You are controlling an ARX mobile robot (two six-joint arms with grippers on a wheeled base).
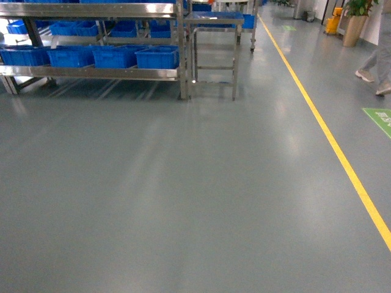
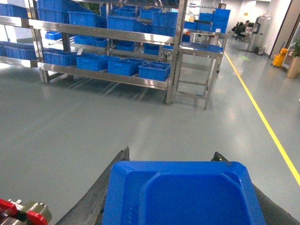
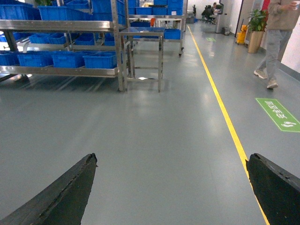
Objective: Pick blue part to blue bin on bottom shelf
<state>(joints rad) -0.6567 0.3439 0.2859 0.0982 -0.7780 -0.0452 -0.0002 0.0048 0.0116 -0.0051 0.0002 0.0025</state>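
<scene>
The blue part (image 2: 183, 194) runs off the left wrist view's lower edge. The walking person (image 3: 276, 33) is cut off above the chest. Far blue bins' (image 1: 157, 58) contents stay hidden.

Four blue bins (image 1: 157, 57) stand in a row along the front edge of the bottom shelf (image 1: 91, 72) in the head view. One steel table (image 1: 214, 21) stands at the shelf's right end. The floor carries one yellow line (image 1: 324, 131) and two green floor signs (image 1: 380, 119). There is one walking person (image 3: 276, 28), one potted plant (image 3: 256, 28), one yellow mop bucket (image 1: 333, 24) and one blue part (image 2: 183, 194).
</scene>
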